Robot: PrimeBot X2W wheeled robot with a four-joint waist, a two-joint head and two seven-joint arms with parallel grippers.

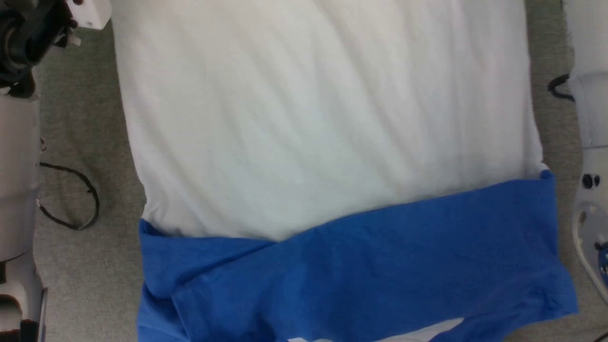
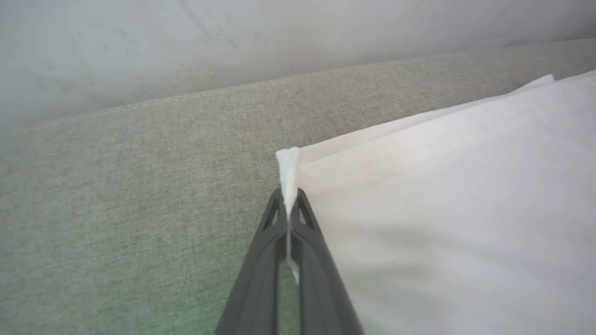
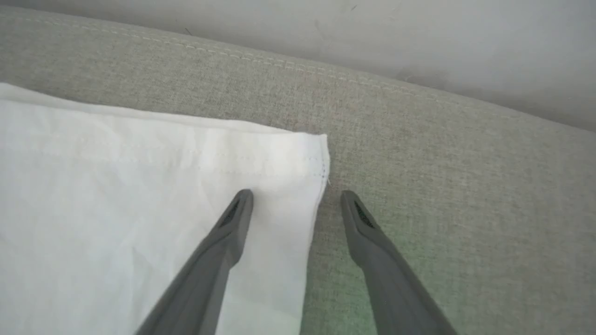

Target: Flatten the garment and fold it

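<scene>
The garment [image 1: 323, 118] lay flat, sleeves in; folding remained. Left end effector [image 2: 288, 200] pinched a corner, right end effector [image 3: 296, 195] gaped.

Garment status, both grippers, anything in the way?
Left gripper shut on a white hem corner. Right gripper open, straddling the other corner. Garment spread flat on grey fabric surface, blue sleeves folded across. Black cable loop left of it, apart.
</scene>
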